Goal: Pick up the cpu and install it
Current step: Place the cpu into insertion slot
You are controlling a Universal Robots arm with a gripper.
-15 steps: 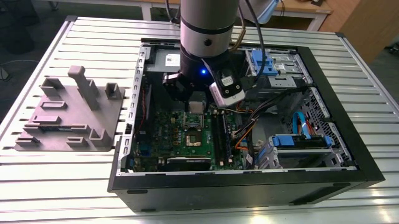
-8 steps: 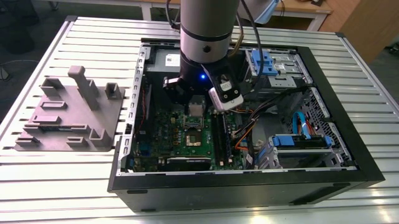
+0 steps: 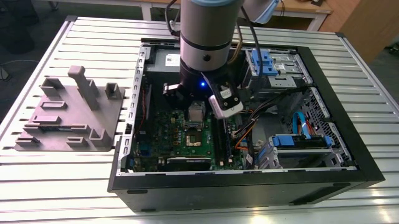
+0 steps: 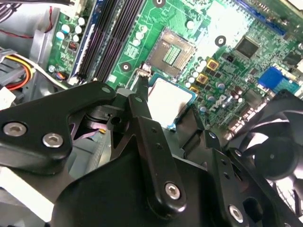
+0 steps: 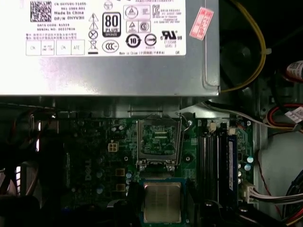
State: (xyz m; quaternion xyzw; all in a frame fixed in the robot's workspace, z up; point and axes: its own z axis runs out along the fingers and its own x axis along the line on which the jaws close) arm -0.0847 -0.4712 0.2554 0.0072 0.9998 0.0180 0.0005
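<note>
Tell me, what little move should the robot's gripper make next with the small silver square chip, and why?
Probably slide across until the small silver square cpu hangs right over the open square metal-framed socket on the green motherboard. The black gripper seems shut on the chip, which in both wrist views sits beside the empty socket, not above it.

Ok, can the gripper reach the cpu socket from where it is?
Probably yes: the gripper, closed on the cpu, hangs just beside the socket, which lies uncovered with no cable or part across it.
</note>
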